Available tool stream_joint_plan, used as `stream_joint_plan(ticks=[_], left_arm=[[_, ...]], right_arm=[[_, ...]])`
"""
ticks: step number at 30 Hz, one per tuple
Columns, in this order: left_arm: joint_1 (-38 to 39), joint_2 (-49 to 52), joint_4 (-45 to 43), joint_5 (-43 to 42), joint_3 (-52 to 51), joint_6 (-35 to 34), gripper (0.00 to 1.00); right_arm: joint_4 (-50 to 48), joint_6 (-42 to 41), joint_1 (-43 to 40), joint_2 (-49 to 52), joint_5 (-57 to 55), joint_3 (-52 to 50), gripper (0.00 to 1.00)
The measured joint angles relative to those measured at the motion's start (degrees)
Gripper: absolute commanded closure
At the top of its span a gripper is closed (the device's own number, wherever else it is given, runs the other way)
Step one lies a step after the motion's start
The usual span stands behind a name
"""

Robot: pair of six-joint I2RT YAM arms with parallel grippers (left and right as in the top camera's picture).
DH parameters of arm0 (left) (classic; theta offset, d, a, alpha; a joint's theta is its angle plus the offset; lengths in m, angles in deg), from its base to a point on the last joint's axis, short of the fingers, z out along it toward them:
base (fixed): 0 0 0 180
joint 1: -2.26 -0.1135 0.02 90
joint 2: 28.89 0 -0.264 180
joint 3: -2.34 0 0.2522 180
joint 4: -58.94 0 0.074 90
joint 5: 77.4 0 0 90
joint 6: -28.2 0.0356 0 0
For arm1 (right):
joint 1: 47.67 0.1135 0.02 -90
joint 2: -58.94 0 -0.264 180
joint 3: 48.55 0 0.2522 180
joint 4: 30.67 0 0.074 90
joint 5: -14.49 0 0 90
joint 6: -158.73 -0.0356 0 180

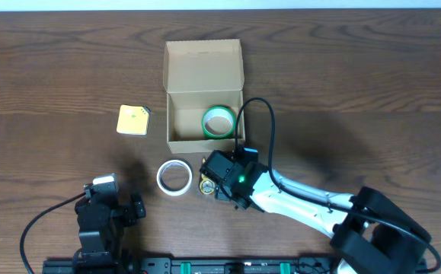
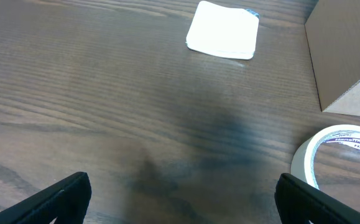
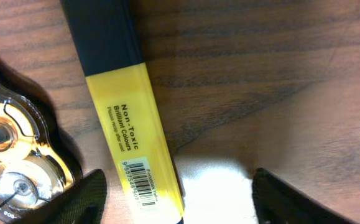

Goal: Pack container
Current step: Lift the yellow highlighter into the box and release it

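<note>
- Right pincer (image 3: 183,205): its fingers stand apart at the bottom edge of the right wrist view and clamp nothing. The lower end of a highlighter (image 3: 127,118) lies between them, nearer the finger at the left of the frame.
- Only the right wrist view shows the highlighter, which is yellow with a dark cap toward the top edge. A dispenser (image 3: 9,165) lies at lower left.
- Only the overhead view shows the box (image 1: 203,67) whole. It sits open at upper centre, just above the right pincer, with its flap raised on the upper side. A green roll (image 1: 218,122) lies inside at lower right.
- Left pincer (image 2: 180,199): its fingers are wide apart and hold nothing. In the overhead view it sits at lower left, well apart from the box.
- The left wrist view shows a white roll (image 2: 338,155) at the right edge, a box corner at upper right and a pad (image 2: 223,30) at the top.
</note>
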Motion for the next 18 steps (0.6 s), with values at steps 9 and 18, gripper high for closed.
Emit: stream_joint_plan(ticks=[9, 18], left_arm=[[0.0, 0.0, 0.0, 0.0, 0.0, 0.0, 0.05], [0.0, 0.0, 0.0, 0.0, 0.0, 0.0, 0.05]], right_arm=[[0.0, 2.3, 0.0, 2.5, -1.9, 1.0, 0.79], [9.4, 5.9, 0.0, 3.4, 0.9, 3.9, 0.95]])
